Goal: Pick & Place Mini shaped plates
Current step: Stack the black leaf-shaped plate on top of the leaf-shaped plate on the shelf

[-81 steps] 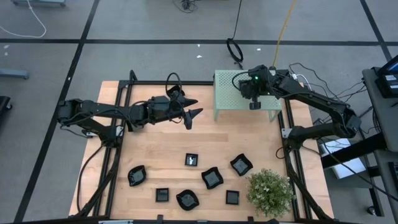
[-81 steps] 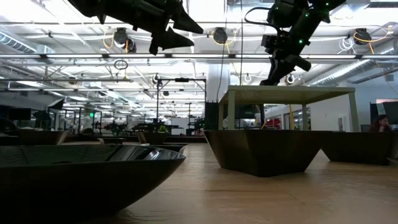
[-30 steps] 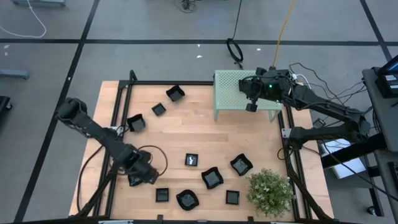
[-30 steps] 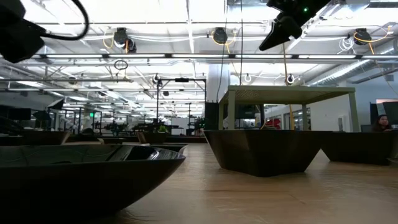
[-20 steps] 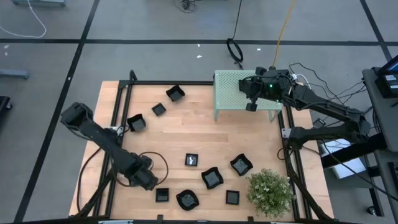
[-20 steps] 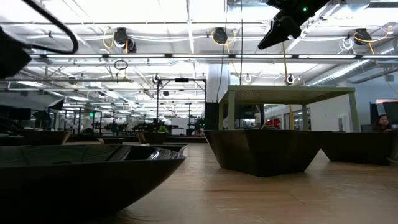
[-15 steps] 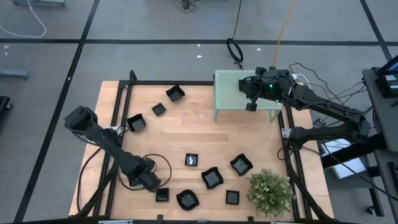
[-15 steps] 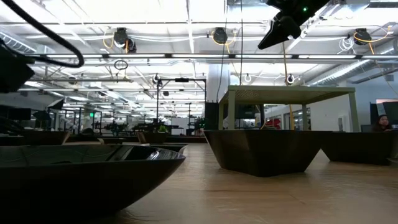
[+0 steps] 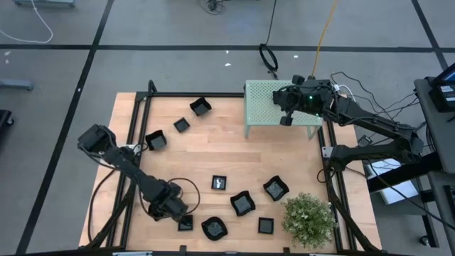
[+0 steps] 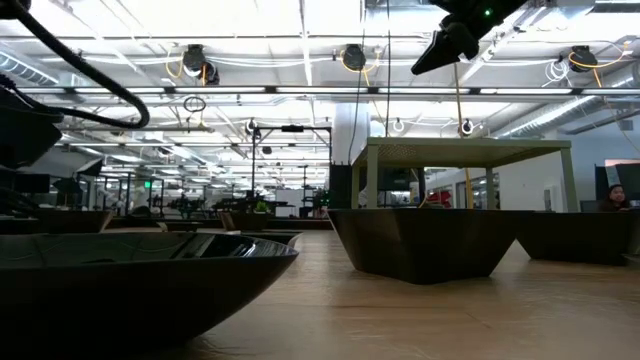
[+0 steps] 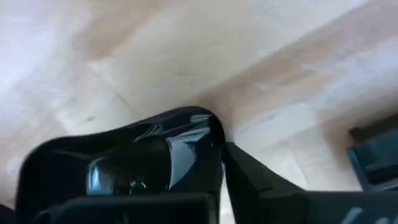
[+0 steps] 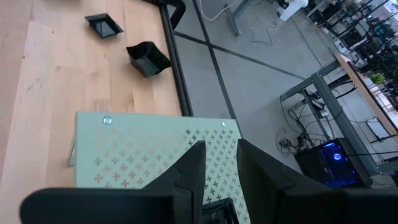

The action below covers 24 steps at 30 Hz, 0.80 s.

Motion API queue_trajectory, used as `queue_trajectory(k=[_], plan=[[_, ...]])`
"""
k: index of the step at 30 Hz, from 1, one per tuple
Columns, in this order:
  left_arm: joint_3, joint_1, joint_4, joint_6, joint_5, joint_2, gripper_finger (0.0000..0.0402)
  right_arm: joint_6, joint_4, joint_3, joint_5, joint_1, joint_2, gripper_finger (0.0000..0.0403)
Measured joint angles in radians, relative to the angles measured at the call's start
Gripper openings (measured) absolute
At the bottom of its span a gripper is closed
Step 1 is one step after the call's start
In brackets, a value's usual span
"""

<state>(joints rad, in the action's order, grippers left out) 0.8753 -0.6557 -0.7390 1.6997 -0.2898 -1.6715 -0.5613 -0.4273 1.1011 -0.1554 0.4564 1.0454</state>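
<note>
Several glossy black mini plates lie on the wooden table: three at the far left (image 9: 182, 125) and a group near the front (image 9: 242, 203). My left gripper (image 9: 178, 213) is low at the near left of that group, shut on one black plate (image 11: 155, 155); in the high view the gripper hides most of this plate. My right gripper (image 9: 287, 117) hovers over the pale green perforated stand (image 9: 266, 107), open, with nothing between its fingers (image 12: 193, 168). My left gripper meets the black plate at its rim (image 11: 214, 149). One dark finger (image 11: 249, 180) lies against the outside of the rim; the other finger shows in front of the plate. The fingers slant down from the table's far left. I cannot tell whether the plate rests on the wood.
A small green bushy plant (image 9: 307, 219) stands at the near right corner. Black frame rails (image 9: 135, 142) run along the table's left and right sides. Bare wood lies in the table's middle, between the far plates and the near group. Big dark plates (image 10: 420, 240) fill the low view's foreground.
My left gripper has moved toward the table's near edge and a little to the left, ending beside the small square plate at the near left. My right gripper has stayed over the stand.
</note>
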Motion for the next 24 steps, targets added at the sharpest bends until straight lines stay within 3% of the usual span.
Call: queue_trajectory(k=[7, 13, 19, 24], plan=[[-0.004, 0.031, 0.019, -0.027, 0.070, 0.058, 0.0004, 0.000, 0.001, 0.000, 0.003, 0.000, 0.000, 0.0077], [-0.003, 0.067, 0.038, -0.103, 0.255, 0.155, 0.0003, 0.000, 0.001, 0.000, 0.003, 0.000, 0.000, 0.0077], [-0.002, 0.166, 0.046, -0.313, 0.413, 0.217, 0.0003, 0.000, 0.001, 0.000, 0.003, 0.000, 0.000, 0.0077], [-0.002, 0.288, 0.084, -0.556, 0.457, 0.219, 0.0005, 0.000, 0.001, 0.000, 0.003, 0.000, 0.000, 0.0077]])
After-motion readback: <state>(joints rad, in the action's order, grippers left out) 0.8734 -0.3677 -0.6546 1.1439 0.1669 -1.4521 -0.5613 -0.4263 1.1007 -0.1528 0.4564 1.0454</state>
